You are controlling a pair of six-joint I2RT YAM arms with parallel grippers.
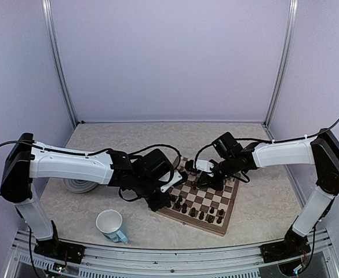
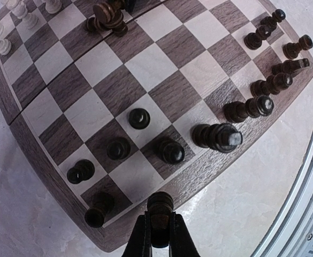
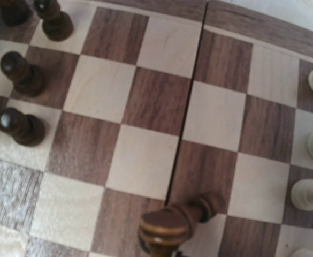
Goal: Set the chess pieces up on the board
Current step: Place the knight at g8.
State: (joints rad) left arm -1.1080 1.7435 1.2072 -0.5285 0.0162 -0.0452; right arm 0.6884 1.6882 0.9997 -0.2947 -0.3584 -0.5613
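Left pincer (image 2: 160, 218), bottom centre of wrist view, pinching dark piece (image 2: 160, 202) upright over near border of board (image 2: 161, 67). Likely kept vertical so base lands flat on empty edge square.

Right pincer (image 1: 212, 180) pressed together, apparently gripping tilted brown piece (image 3: 169, 225) at frame bottom; fingers mostly hidden.

Dark row (image 2: 220, 136) stands upper left; white pieces (image 3: 308, 194) along right edge.

Board lies lower centre of tabletop (image 1: 128, 139).
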